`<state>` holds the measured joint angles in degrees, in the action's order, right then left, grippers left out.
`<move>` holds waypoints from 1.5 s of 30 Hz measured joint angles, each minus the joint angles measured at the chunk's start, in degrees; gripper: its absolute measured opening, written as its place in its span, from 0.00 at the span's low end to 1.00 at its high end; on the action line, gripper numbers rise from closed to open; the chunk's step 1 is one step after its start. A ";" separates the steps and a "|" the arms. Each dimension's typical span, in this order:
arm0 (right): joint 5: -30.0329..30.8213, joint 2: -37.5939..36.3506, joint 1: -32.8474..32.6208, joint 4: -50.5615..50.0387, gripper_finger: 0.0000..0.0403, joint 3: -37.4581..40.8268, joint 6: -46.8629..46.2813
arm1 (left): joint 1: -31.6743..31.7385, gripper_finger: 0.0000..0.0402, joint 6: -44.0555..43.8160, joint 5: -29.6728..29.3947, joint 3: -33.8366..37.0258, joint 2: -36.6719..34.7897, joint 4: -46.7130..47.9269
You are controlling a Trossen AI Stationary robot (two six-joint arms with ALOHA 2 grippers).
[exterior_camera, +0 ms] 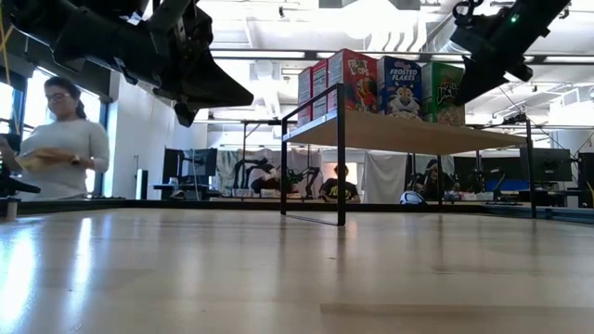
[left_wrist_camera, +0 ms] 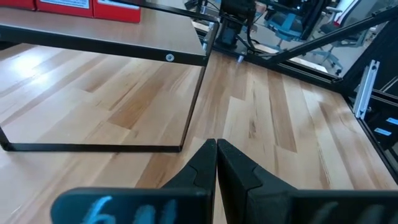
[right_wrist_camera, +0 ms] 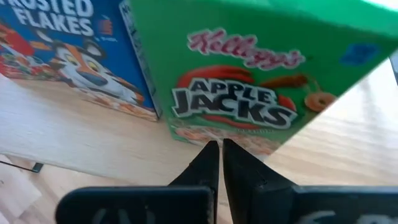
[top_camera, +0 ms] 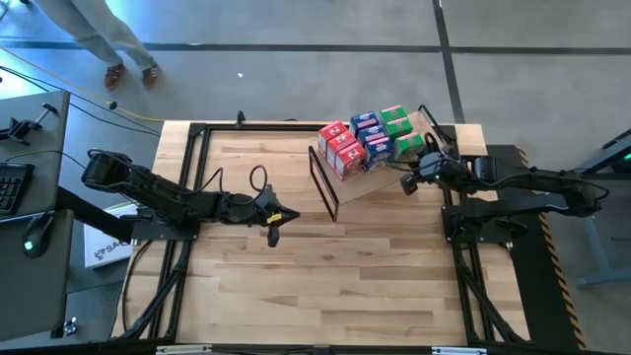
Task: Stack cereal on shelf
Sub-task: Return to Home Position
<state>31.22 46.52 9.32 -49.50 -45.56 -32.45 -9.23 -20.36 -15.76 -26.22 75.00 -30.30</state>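
The cereal boxes stand in rows on the shelf (top_camera: pixel 367 176), a tilted plywood board at the table's far right with a black frame end (top_camera: pixel 324 183). Red boxes (top_camera: pixel 341 148) are on the left, blue boxes (top_camera: pixel 372 136) in the middle and green boxes (top_camera: pixel 401 134) on the right. My right gripper (right_wrist_camera: pixel 220 144) is shut, with its tips at the lower front edge of a green Apple Jacks box (right_wrist_camera: pixel 249 74), next to a blue Frosted Flakes box (right_wrist_camera: pixel 68 43). My left gripper (left_wrist_camera: pixel 216 143) is shut and hangs over bare tabletop left of the shelf (left_wrist_camera: pixel 118 34). My right gripper points its shut fingertips (right_wrist_camera: pixel 211 152) slantwise down at the lower front edge (right_wrist_camera: pixel 217 134) of the green box, coming from the table's right and near side. I cannot tell whether they touch the box. The box stands upright on the shelf board.
The shelf board sits raised on thin black legs (exterior_camera: pixel 341 158) with open space beneath. Planked tabletop (top_camera: pixel 335 286) stretches across the near half. Black rails (top_camera: pixel 182 197) run along the table's sides. A person (exterior_camera: pixel 60 139) stands beyond the far left corner, and a desk (top_camera: pixel 25 197) sits to the left.
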 joint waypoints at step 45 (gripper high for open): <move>0.74 6.29 0.48 -9.17 0.01 -6.56 -2.27 | 1.77 0.01 -0.44 0.16 0.00 -0.02 0.00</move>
<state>31.97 52.82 9.80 -58.67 -52.13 -34.73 -7.46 -20.80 -15.59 -26.22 74.98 -30.30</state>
